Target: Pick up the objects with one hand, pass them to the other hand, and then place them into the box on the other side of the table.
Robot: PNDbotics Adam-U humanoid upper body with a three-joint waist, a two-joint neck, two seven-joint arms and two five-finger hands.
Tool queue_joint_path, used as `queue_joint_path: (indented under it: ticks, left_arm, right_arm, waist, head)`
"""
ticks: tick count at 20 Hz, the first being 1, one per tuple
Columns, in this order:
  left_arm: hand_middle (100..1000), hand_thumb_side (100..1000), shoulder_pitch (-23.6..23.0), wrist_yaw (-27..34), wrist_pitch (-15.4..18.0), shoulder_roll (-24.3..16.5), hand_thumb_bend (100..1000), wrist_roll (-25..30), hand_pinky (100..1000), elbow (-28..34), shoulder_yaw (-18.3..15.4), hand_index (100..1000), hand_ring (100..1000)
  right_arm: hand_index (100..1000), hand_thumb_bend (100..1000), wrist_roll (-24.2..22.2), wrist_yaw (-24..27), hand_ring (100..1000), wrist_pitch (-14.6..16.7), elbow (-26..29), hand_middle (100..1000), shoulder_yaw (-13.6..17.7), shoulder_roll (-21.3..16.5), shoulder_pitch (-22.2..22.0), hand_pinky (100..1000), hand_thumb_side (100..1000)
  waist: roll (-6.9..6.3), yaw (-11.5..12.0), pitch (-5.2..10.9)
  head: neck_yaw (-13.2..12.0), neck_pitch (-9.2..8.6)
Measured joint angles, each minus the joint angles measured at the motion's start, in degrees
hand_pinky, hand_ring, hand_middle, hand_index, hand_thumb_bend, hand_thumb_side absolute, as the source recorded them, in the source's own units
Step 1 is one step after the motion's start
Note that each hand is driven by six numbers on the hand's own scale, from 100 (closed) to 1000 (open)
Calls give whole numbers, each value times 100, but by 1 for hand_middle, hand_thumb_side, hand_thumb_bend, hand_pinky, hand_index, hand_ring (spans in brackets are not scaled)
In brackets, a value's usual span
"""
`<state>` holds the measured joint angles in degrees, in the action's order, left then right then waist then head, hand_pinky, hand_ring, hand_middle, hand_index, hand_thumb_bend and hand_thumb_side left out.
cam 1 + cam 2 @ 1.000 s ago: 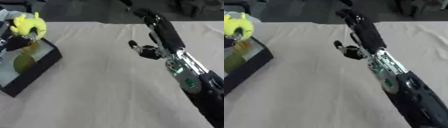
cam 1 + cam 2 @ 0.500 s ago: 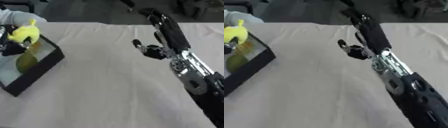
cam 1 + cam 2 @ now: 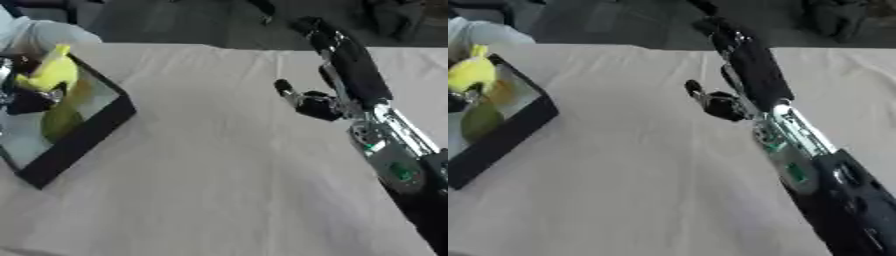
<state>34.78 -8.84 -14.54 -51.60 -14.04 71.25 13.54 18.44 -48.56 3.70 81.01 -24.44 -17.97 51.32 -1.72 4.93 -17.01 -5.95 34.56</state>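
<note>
Now the left hand point(image 3: 31, 97), clenched on the yellow toy point(image 3: 51, 74), should lower it straight down into the box point(image 3: 86, 137) w/o touching the rim, then let go.

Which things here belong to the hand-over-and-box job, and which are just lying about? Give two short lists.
Belonging to the job:
yellow object, held by the left hand over the box
black box
olive-green object lying in the box
right hand, above the table, holding nothing

Just lying about:
white cloth bundle behind the box
tablecloth
</note>
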Motion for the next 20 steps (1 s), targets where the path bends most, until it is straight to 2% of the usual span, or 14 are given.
queue_joint_path:
  ticks: [6,8,9,11,12,13,14,15,16,17,18,19,20]
  left_arm:
    - [804,692,-1,-174,-81,1,668,-17,915,-42,-20,911,827]
    - [802,691,-1,-174,-101,2,619,-36,912,-42,-34,903,821]
    - [801,699,-3,-169,-112,2,555,-49,911,-40,-35,900,813]
    - [806,697,-7,-112,-123,6,327,-100,907,-22,-49,887,795]
    - [830,706,-8,-40,-112,13,130,-145,908,18,-78,846,791]
    - [843,746,-14,93,-75,38,100,-196,908,96,-130,814,791]
    - [824,792,-41,298,-9,101,100,-254,883,233,-216,791,746]
    - [830,833,-101,564,92,197,100,-302,883,421,-333,802,740]
    - [837,809,-178,878,208,311,100,-333,888,651,-462,813,740]
    - [854,818,-265,1223,324,421,100,-350,891,893,-584,832,737]
    - [871,832,-341,1588,443,520,108,-347,901,1133,-687,845,748]
    - [889,861,-412,1952,562,598,159,-326,914,1371,-770,864,761]
    - [902,875,-487,2310,678,664,186,-290,933,1590,-832,884,771]
  right_arm:
    - [882,464,21,42,842,-16,0,815,1,-4,0,825,100]
    - [883,464,21,43,842,-16,0,815,1,-5,-4,824,100]
    - [883,463,22,43,842,-16,0,815,2,-6,-13,824,100]
    - [883,462,27,43,843,-22,0,815,5,-13,-26,823,100]
    - [883,461,36,43,842,-30,3,815,12,-20,-37,821,100]
    - [883,458,50,44,842,-45,5,815,35,-29,-46,819,100]
    - [883,451,68,48,842,-63,11,816,64,-45,-47,817,100]
    - [883,445,92,58,839,-90,27,817,103,-60,-62,816,100]
    - [883,439,119,79,838,-122,43,817,143,-80,-85,814,100]
    - [883,386,145,108,837,-164,64,817,187,-113,-102,808,100]
    - [883,275,170,153,835,-218,80,818,246,-146,-116,803,100]
    - [887,135,199,217,838,-279,95,824,310,-179,-140,803,100]
    - [888,100,233,306,837,-343,100,825,382,-217,-161,797,100]
  waist:
    - [-1,0,0]
    - [-3,-1,0]
    - [-4,-1,0]
    - [-8,-2,0]
    - [-8,-2,0]
    - [-6,-1,0]
    - [-2,0,0]
    - [6,2,0]
    - [16,6,-1]
    - [26,11,-2]
    - [33,15,-3]
    - [35,17,-3]
    - [35,20,-3]
  head:
    - [-2,0]
    - [-2,0]
    - [-1,0]
    - [1,0]
    - [6,0]
    - [16,0]
    - [36,0]
    - [63,0]
    - [95,1]
    - [128,3]
    - [162,5]
    - [196,6]
    - [230,7]
